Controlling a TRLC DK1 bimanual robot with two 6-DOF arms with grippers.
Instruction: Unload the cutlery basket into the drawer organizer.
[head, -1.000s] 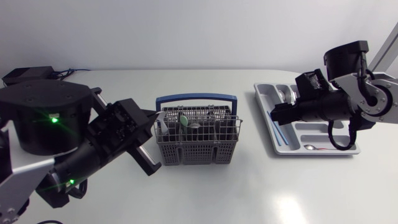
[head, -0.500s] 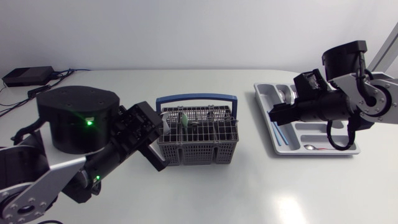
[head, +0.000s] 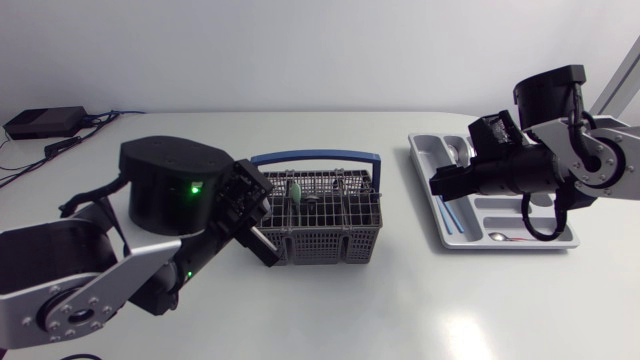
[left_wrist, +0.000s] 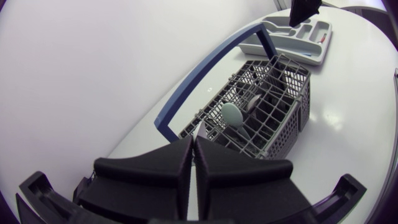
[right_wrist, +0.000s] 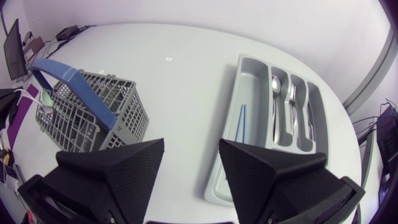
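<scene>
White table (head: 400, 300), left fingers (left_wrist: 155, 177) closed at basket (head: 330, 242), right fingers (right_wrist: 118, 168) apart over organizer (right_wrist: 250, 84)

Cutlery basket (head: 318, 232): grey, open grid mesh. Its handle (head: 315, 157) is blue. Spoon (left_wrist: 232, 115) inside it is pale green. Drawer organizer (head: 425, 185): plain light grey, holding two blue sticks (right_wrist: 239, 122) and silver cutlery (right_wrist: 275, 84). Table (head: 400, 310) is white. Left gripper (left_wrist: 194, 142) and right gripper (right_wrist: 191, 146) are matte black. Green light (head: 192, 186) on the left arm's black joint.
</scene>
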